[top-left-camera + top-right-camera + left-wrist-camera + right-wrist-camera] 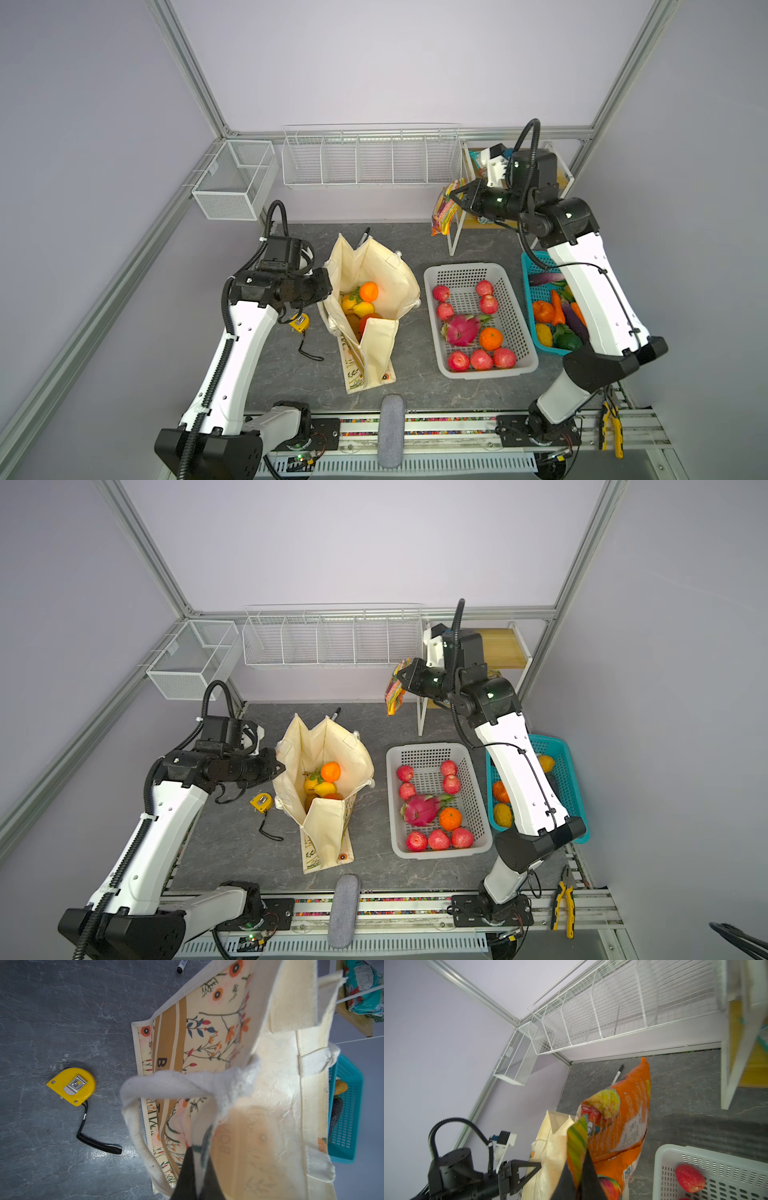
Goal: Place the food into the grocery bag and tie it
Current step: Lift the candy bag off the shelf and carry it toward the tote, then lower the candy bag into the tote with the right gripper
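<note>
The cream grocery bag (382, 266) (332, 742) stands open mid-table. Food lies inside it: an orange (368, 291) and a yellow fruit (363, 308). My left gripper (330, 286) (282, 766) (199, 1153) is shut on the bag's left rim (280, 1084), beside a white rope handle (166, 1084). My right gripper (453, 193) (401, 674) (581, 1155) is shut on the top edge of an orange snack packet (442, 212) (394, 694) (618, 1126). The packet hangs in the air behind and right of the bag. A teal packet (363, 987) lies on the shelf.
A white perforated basket (461, 267) (419, 747) holds red fruit, a dragon fruit and an orange. A teal basket (527, 274) (569, 771) of vegetables sits under my right arm. A yellow tape measure (299, 322), a marker (365, 235), a shelf stand (455, 232) and wall wire racks (370, 162) surround the bag.
</note>
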Available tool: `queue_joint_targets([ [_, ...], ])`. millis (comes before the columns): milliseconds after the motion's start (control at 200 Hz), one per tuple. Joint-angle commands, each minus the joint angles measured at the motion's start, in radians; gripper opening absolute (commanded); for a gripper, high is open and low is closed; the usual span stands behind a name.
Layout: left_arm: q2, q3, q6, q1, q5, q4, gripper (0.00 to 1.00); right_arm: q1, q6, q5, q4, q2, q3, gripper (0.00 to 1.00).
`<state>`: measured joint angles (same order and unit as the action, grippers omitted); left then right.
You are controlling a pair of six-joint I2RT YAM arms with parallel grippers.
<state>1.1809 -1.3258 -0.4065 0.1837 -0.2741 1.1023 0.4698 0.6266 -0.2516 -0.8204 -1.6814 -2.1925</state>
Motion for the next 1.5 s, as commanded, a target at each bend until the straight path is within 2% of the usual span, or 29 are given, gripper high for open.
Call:
queue_joint_targets([
  [0,0.005,-0.025,0.009,0.002,-0.023,0.057,0.0,0.067,-0.058,-0.023,0.019,-0.007,-0.007,0.07],
  [345,-0.015,-0.023,-0.012,0.002,-0.032,0.059,0.0,0.286,-0.206,-0.072,-0.101,-0.17,-0.204,0.07],
  [460,-0.018,-0.022,-0.014,0.002,-0.03,0.059,0.0,0.333,-0.28,-0.122,-0.097,-0.195,-0.214,0.07],
  [800,-0.006,-0.051,-0.023,0.002,-0.019,0.064,0.0,0.436,-0.4,-0.118,-0.182,-0.287,-0.223,0.07],
  [1040,-0.002,-0.052,-0.031,0.002,-0.021,0.059,0.0,0.454,-0.36,-0.107,-0.145,-0.327,-0.146,0.07],
  [1190,0.001,-0.054,-0.031,0.002,-0.026,0.053,0.0,0.454,-0.314,-0.133,-0.021,-0.329,-0.038,0.07],
  [1495,0.003,-0.06,-0.036,0.002,-0.036,0.039,0.0,0.455,-0.301,-0.196,-0.02,-0.42,-0.054,0.07],
])
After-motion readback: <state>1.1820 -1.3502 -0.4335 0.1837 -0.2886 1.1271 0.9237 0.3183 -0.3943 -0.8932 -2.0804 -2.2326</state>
